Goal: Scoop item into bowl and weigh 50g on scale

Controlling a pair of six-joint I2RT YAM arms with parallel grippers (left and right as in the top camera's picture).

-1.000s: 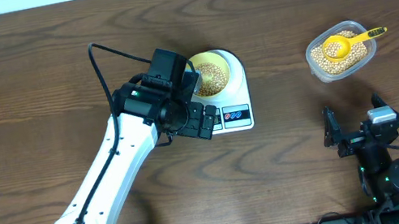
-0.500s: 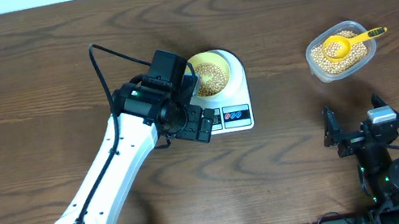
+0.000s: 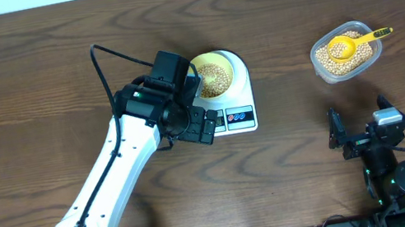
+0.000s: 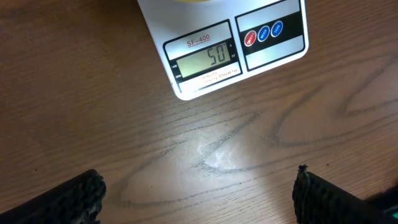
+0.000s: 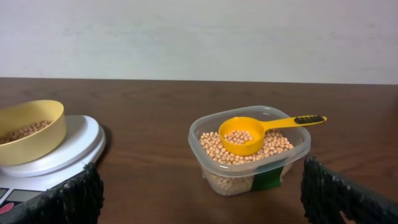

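From above, the left arm [image 3: 122,157] slants across the table [image 3: 13,80], and its wrist hides the left edge of the bowl and the scale's display. The left gripper [image 3: 203,123] hovers over the scale's near-left corner with its fingers spread wide and nothing between them but wood grain. The scale [image 4: 236,50] is cut off at the top of the left wrist view. Its panel reads "SF-400" and the display shows 50, but the small print below is too fine to read. The bowl [image 5: 37,134] sits on the scale's platform with the beans [image 3: 213,78] inside. A broad strip of bare wood separates the scale from the clear tub [image 3: 317,60], which stands well apart near the right edge. The tub holds more beans, and its green label is unreadable. The yellow scoop [image 5: 239,148] rests in it, part full. The right gripper [image 3: 358,115] hangs near the front edge, fully spread and empty.
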